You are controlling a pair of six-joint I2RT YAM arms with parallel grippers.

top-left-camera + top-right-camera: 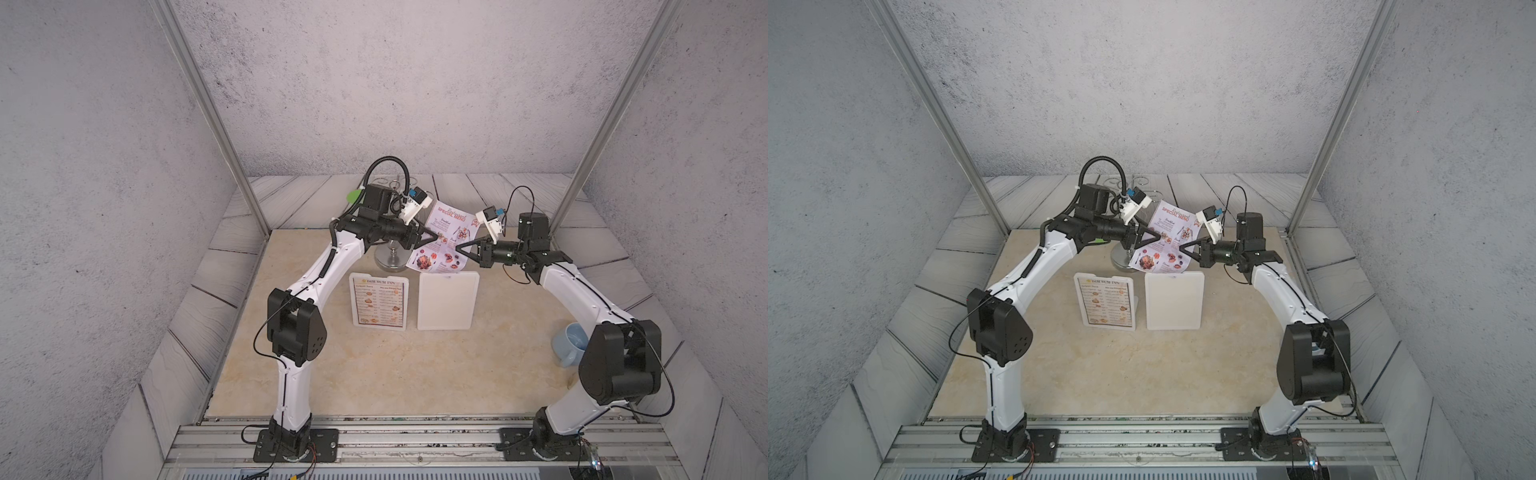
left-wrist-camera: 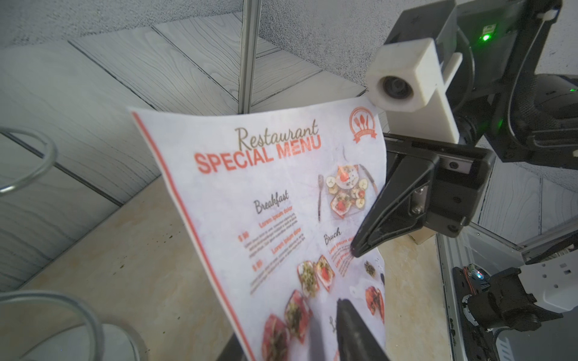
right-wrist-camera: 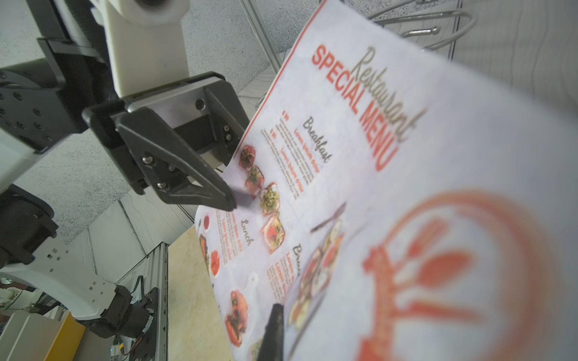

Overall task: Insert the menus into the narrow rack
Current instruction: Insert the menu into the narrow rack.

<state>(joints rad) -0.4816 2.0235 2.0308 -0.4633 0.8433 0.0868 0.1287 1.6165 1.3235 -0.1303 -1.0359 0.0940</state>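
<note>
The lilac "SPECIAL MENU" sheet (image 1: 446,239) (image 2: 281,203) (image 3: 391,187) hangs tilted in the air between both arms. My right gripper (image 1: 457,248) (image 3: 276,309) is shut on its right edge. At the sheet's left edge my left gripper (image 1: 436,237) (image 2: 291,343) is open, one finger (image 3: 219,190) in front of the sheet and the other behind. The "DIM SUM INN" menu (image 1: 378,303) (image 1: 1105,304) rests on a white board in front. The wire rack (image 1: 390,259) (image 2: 28,162) on its round metal base stands behind my left arm, largely hidden by it.
A blank white board (image 1: 446,301) sits beside the Dim Sum board. A pale blue mug (image 1: 571,340) stands at the right by my right arm's elbow. Metal frame posts (image 1: 216,124) rise at the back corners, and a rail (image 1: 415,436) runs along the front edge.
</note>
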